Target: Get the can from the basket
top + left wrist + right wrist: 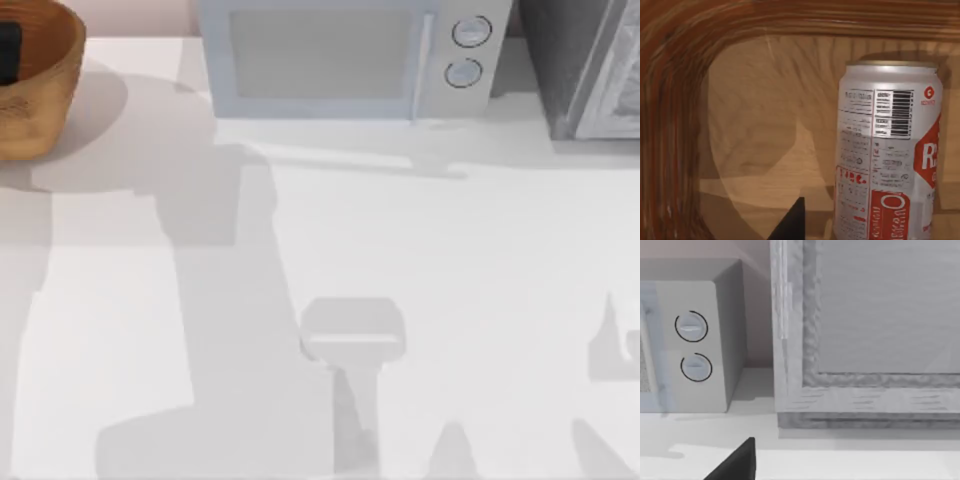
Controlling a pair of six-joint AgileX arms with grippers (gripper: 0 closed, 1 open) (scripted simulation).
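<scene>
Can [887, 155] on its side inside wicker basket [675, 125], near wall. Basket at table's [450, 300] far left, beside microwave [350, 55]. Finger state of both grippers: cannot tell.

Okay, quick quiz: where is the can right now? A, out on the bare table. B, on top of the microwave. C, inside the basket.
C: the left wrist view shows the can lying on its side inside the basket, wicker wall curving round it.

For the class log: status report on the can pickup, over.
Left gripper inside basket, beside can, no grasp. Right gripper parked facing microwave. Nothing blocking can.
</scene>
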